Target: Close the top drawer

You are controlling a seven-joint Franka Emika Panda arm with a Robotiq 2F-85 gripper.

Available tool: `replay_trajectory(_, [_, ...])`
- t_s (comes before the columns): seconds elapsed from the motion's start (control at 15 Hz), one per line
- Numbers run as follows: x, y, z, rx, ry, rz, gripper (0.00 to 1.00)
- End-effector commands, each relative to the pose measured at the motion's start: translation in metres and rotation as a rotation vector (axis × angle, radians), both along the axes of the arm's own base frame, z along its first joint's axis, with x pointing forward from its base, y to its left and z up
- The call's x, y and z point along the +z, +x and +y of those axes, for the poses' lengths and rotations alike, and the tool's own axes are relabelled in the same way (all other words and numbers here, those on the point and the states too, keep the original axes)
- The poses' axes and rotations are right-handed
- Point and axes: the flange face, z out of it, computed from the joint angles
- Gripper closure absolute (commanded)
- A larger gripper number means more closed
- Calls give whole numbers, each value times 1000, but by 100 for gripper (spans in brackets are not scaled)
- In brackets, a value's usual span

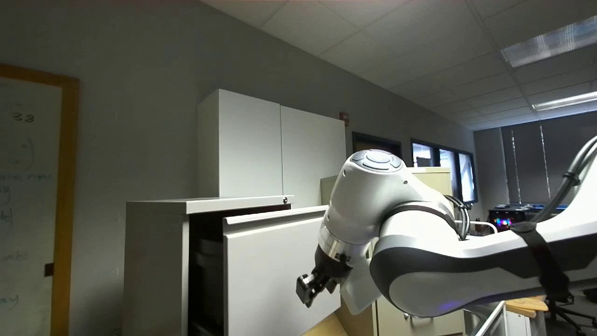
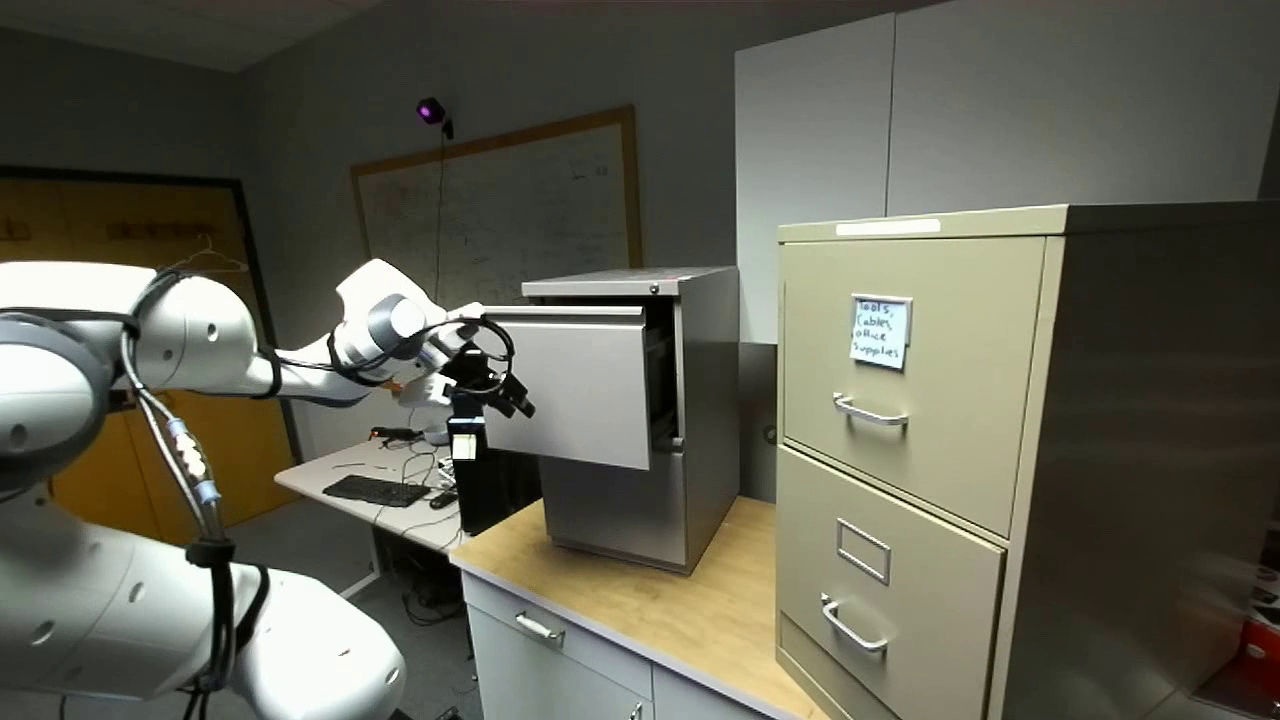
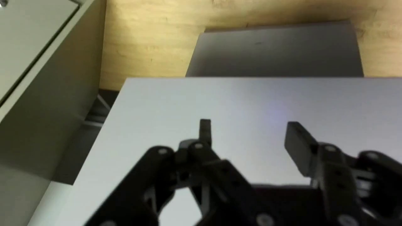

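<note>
Top drawer (image 2: 580,390): likely rigid, hefty; push flat front, 3 o'clock of gripper (image 2: 516,404) in an exterior view; fingers apart.

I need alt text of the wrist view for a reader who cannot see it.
Open black gripper before the flat, light front of the extended top drawer. Above it in the picture are a darker grey panel and a wooden countertop; at left, a filing cabinet.
</note>
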Motion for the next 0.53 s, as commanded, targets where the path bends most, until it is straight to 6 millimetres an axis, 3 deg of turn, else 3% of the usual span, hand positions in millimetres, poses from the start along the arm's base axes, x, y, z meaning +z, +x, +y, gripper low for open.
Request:
replay_trajectory(0.0, [34,-8,18,-2,-55,-182,64])
replay_trajectory(0.27, [59,-18,34,63,-91,-343,96])
replay_trajectory(0.47, [73,-21,43,141,-60,-422,100])
